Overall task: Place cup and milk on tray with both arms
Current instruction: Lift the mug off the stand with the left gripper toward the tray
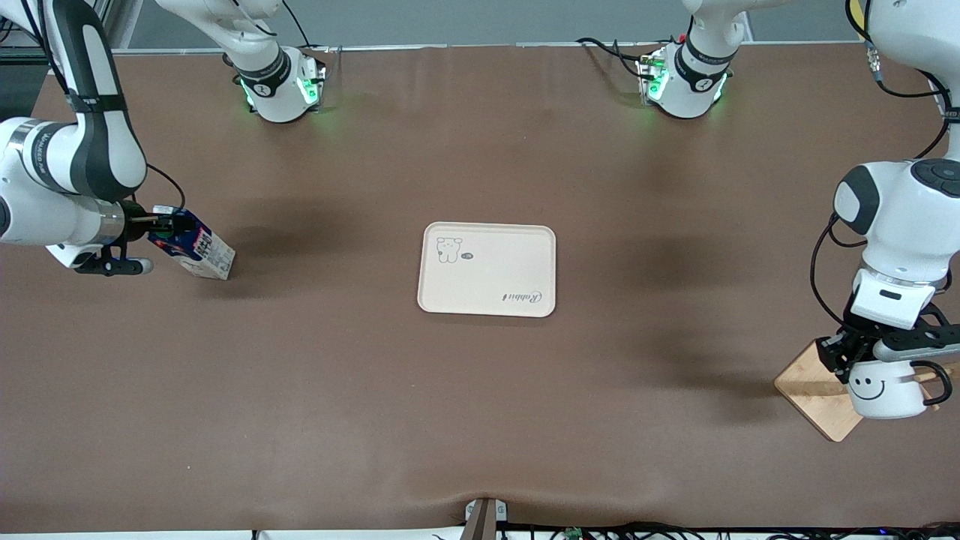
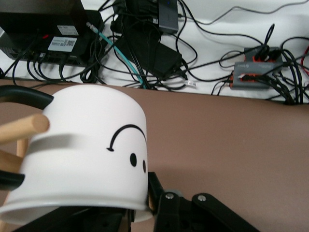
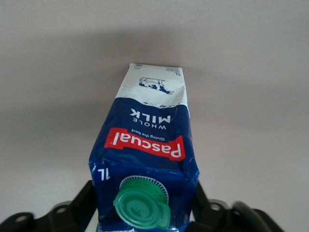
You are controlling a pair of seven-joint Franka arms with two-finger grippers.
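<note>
The cream tray [image 1: 487, 300] lies in the middle of the table with nothing on it. At the right arm's end the milk [image 1: 196, 251] [image 3: 149, 125] leans over, its bottom corner down at the table. My right gripper [image 1: 169, 223] [image 3: 145, 208] is closing on its dark blue top, one finger [image 3: 82, 200] on each side by the green cap. At the left arm's end the white smiley cup [image 1: 886, 388] [image 2: 82, 145] is over the wooden rack base. My left gripper [image 1: 851, 366] [image 2: 140, 203] is shut on its rim, one finger [image 2: 157, 191] outside the wall.
The square wooden rack base [image 1: 814, 390] lies under the cup, and its wooden pegs [image 2: 24, 128] stick out by the cup's black handle. Cables and power boxes [image 2: 251, 75] lie off the table's front edge. Both arm bases [image 1: 281, 86] stand along the table's back edge.
</note>
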